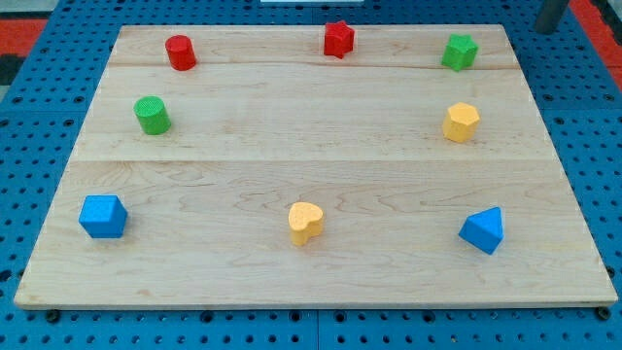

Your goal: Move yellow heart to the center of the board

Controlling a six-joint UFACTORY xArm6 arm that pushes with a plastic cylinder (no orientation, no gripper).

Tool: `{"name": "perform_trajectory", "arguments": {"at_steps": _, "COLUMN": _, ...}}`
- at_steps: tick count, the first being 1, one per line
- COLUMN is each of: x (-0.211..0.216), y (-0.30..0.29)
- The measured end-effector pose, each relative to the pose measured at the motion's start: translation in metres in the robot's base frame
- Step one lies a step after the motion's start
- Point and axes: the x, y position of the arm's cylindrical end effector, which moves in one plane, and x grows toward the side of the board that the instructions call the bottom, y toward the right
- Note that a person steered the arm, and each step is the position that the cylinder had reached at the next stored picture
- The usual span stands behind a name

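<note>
My tip [550, 29] is sitting off the board at the view's top right, touching nothing, well apart from the yellow heart [305, 223]. It's needing to get below the heart and be pushing straight up toward the bare centre of the board [311, 146].

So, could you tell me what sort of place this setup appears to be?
Most likely a robotics lab bench for tabletop pushing: a wooden board lies on a blue perforated base, with small coloured blocks like the yellow heart spread around. My tip sits off the board at the view's top right.

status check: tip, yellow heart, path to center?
My tip off the board, the view's top right, far from all blocks. Yellow heart untouched near bottom edge, below center. No block between heart and center.
</note>
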Motion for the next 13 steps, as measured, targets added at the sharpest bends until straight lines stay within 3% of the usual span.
{"name": "perform_trajectory", "arguments": {"at_steps": 1, "x": 0.015, "y": -0.002}}
{"name": "perform_trajectory", "arguments": {"at_steps": 2, "x": 0.098, "y": -0.004}}
{"name": "perform_trajectory", "arguments": {"at_steps": 3, "x": 0.174, "y": -0.048}}
{"name": "perform_trajectory", "arguments": {"at_steps": 5, "x": 0.251, "y": -0.107}}
{"name": "perform_trajectory", "arguments": {"at_steps": 7, "x": 0.267, "y": -0.231}}
{"name": "perform_trajectory", "arguments": {"at_steps": 8, "x": 0.331, "y": -0.255}}
{"name": "perform_trajectory", "arguments": {"at_steps": 10, "x": 0.342, "y": -0.308}}
{"name": "perform_trajectory", "arguments": {"at_steps": 11, "x": 0.368, "y": -0.317}}
{"name": "perform_trajectory", "arguments": {"at_steps": 12, "x": 0.356, "y": -0.354}}
{"name": "perform_trajectory", "arguments": {"at_steps": 13, "x": 0.339, "y": -0.326}}
